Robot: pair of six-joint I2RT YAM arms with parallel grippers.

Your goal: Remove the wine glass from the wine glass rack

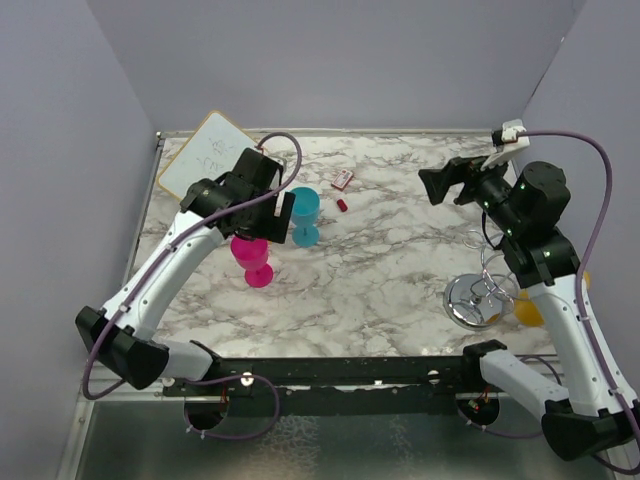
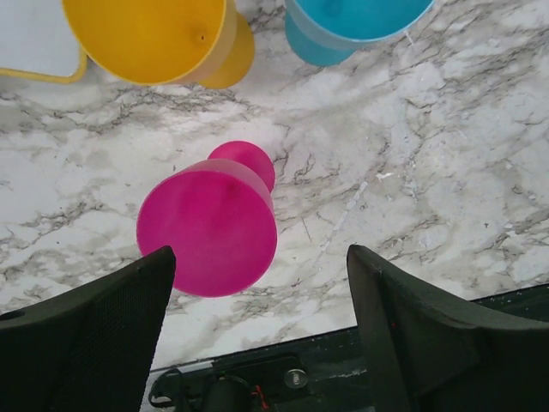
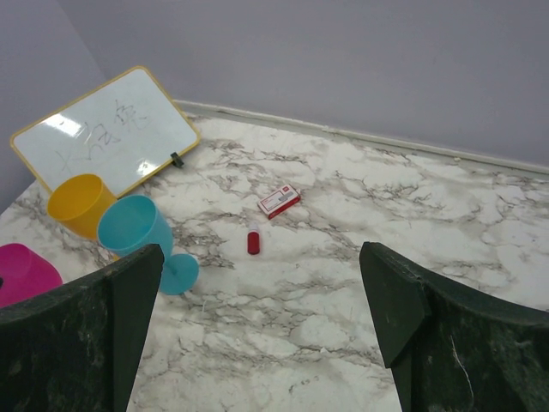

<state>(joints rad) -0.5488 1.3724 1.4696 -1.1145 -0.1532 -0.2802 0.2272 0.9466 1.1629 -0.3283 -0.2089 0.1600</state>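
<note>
chrome wine glass rack (image 1: 478, 292), wire arms over a round shiny base, stands on the marble table (image 1: 400, 260) at the near right, just beside the right arm's forearm. an orange-yellow wine glass (image 1: 528, 308) shows at the rack's right side, largely hidden by that arm. whether it hangs from a wire arm or only stands beside the rack cannot be told.

right gripper (image 3: 259, 253): fingers (image 3: 77, 343) wide apart, nothing between them. it is raised over the far right of the table, well apart from the rack, and points toward the table's left side.

left gripper (image 2: 259, 257): fingers (image 2: 94, 335) apart, holding nothing. it hangs over a pink glass (image 2: 210, 227), which stands upright on its foot at the left-centre of the table. the bowl's rim lies close by one finger; contact cannot be confirmed.

other items noted:
- a blue glass (image 1: 305, 215) stands upright just beside the pink one, on its far right.
- a yellow glass (image 3: 79, 203) stands beside the blue one, in front of a small whiteboard (image 3: 107, 129).
- the whiteboard has a yellow frame and faint marks, and sits at the far left corner.
- a small red-and-white box (image 3: 279, 200) and a small red cylinder (image 3: 253, 241) lie near each other at the far centre, apart from the glasses.
</note>
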